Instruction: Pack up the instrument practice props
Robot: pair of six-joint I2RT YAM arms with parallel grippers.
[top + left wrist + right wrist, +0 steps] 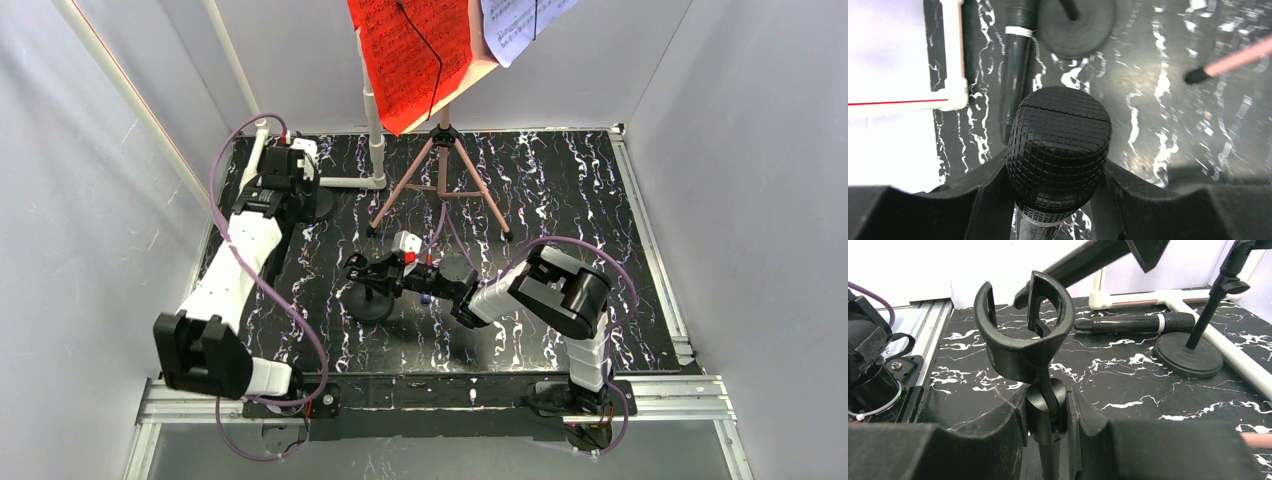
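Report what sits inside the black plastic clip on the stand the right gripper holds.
Nothing: the black plastic clip is empty, with marbled table showing through its open cradle. The right gripper is shut on its stem; the stand's round base shows below the fingers.

White-shelled left arm (238, 258) and right arm (560, 288), chunky black joints, purple cables (214, 168) looping off both, matte black fingers (973, 440).
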